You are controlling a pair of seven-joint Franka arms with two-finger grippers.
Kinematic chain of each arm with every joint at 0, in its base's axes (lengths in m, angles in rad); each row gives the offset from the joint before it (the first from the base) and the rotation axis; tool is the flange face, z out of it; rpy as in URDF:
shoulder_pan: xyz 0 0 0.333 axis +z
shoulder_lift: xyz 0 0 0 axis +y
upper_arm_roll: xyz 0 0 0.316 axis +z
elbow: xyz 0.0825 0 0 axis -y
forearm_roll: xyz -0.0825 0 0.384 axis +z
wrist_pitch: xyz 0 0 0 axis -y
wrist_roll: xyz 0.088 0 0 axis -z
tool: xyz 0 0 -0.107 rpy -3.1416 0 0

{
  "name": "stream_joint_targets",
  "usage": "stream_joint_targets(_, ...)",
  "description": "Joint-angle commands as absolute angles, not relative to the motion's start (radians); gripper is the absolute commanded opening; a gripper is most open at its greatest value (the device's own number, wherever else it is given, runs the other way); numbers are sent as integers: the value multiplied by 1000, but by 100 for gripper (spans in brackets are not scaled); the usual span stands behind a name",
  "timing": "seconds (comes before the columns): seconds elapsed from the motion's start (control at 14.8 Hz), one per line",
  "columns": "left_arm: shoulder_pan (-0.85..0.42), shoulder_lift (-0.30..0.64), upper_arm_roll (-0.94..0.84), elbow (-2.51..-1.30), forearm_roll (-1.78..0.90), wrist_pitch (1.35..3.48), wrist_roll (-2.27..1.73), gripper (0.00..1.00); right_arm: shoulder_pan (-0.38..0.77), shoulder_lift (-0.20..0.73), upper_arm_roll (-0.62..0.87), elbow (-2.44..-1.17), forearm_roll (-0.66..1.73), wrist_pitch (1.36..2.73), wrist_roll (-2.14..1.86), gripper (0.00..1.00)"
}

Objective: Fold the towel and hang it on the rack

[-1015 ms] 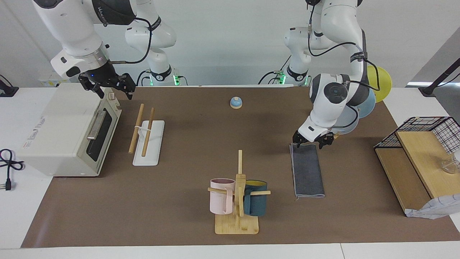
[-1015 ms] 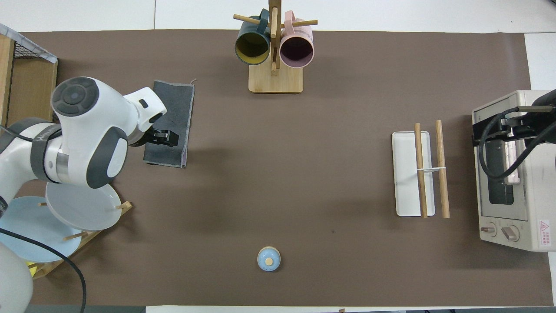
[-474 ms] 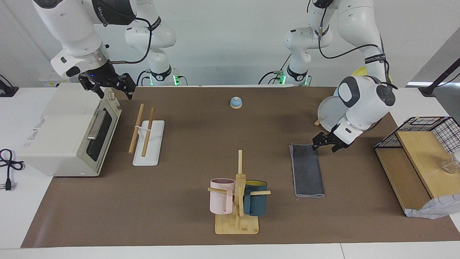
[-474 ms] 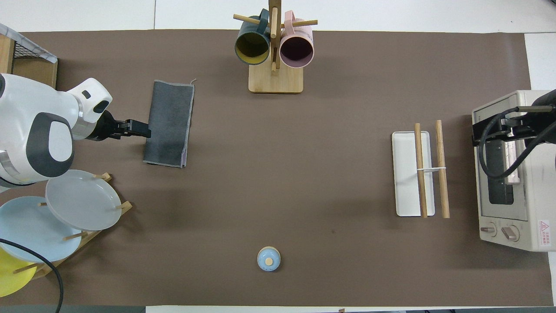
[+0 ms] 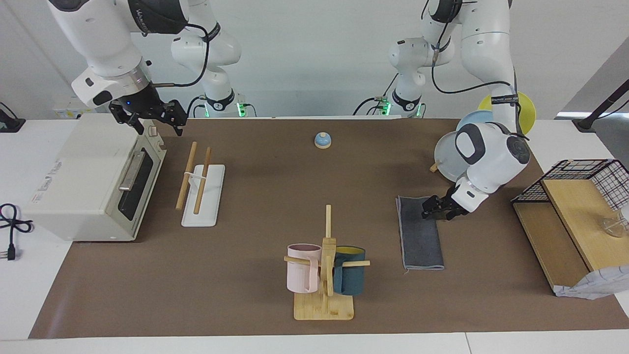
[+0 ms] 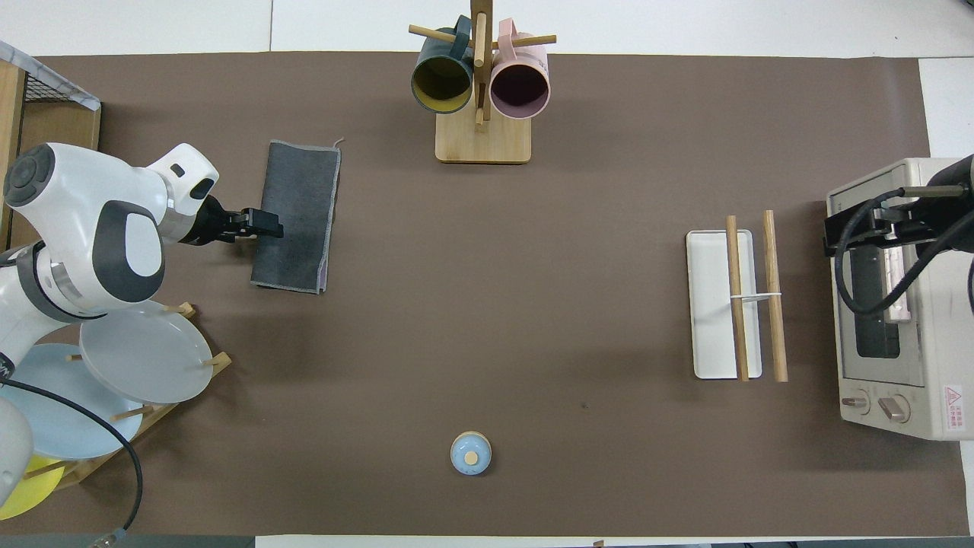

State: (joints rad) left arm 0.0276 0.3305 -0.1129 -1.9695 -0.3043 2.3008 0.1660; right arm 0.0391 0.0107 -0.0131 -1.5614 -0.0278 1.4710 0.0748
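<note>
Towel (image 5: 419,235) folded, grey face up – left gripper (image 5: 436,210) spread at its edge; right gripper (image 5: 147,117) (waiting, spread) well apart, over toaster oven (image 5: 93,179).

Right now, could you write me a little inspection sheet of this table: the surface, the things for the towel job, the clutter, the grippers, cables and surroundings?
Surface: brown mat on a white table.
Job's things: towel lies folded flat, dark grey face up, toward the left arm's end; rack stands bare toward the right arm's end.
Clutter: mug stand with pink and teal mugs; small blue bell; toaster oven; plate stand; wooden shelf with wire basket.
Grippers: left gripper open, low at the towel's long edge, contact unclear; right gripper open, waiting over the toaster oven.
Cables: black power cord on the table beside the oven; black cables along both arms.
Surroundings: plain white wall.
</note>
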Motion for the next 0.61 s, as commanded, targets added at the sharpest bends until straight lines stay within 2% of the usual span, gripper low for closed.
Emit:
stream_joint_targets(0.0,21,333,-109,-1968,-339,2315,186,95,28,-5,-12,-1574,-14,1463,55,100)
stream_joint_targets(0.54,15,333,-109,-1977,-350,2309,184,88,29,-5,-12,-1574,-14,1463,54,100)
